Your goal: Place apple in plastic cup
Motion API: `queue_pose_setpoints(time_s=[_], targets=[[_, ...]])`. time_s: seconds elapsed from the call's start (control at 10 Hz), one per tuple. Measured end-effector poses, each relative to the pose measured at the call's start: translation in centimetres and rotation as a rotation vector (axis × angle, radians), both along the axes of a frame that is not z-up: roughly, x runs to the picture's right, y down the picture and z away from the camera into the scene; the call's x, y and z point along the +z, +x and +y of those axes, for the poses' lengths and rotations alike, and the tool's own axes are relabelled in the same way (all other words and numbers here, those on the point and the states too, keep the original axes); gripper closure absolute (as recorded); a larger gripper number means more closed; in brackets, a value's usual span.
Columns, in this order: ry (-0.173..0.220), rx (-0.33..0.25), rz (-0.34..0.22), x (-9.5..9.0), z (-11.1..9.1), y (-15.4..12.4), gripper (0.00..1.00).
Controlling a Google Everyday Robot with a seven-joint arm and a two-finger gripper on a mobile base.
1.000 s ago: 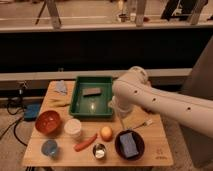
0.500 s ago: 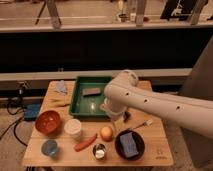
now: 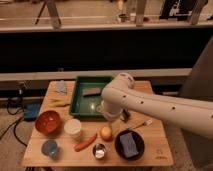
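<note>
The gripper [image 3: 112, 120] hangs well above the table [image 3: 150, 150], with the apple [image 3: 106, 132] lying beneath it. How wide it stands cannot be told. The plastic cup [image 3: 50, 148] sits well apart from it, in front and to the left of the white cup [image 3: 73, 128].

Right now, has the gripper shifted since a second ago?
Yes. The gripper has moved left, from beyond the green tray's right edge to over that edge, nearer the apple.

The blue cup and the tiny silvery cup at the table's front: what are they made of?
Blue cup: likely plastic, pale and translucent-looking. Silvery cup: probably metal, with bright glints. The gripper hangs well above the apple.
</note>
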State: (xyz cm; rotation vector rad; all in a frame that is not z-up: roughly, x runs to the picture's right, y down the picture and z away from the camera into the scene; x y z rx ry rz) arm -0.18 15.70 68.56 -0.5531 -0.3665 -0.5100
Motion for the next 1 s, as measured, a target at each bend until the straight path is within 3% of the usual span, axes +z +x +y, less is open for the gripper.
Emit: queue_pose_setpoints(time_s=[0.3,0.5,1.0], targets=[[-0.006,-0.023,-0.018,0.4,0.3,-0.3,0.20],[-0.008,-0.133,-0.077,1.0,0.4,-0.5,0.20],[-0.012,-0.366,-0.320,3.7,1.8,-0.3,0.20]])
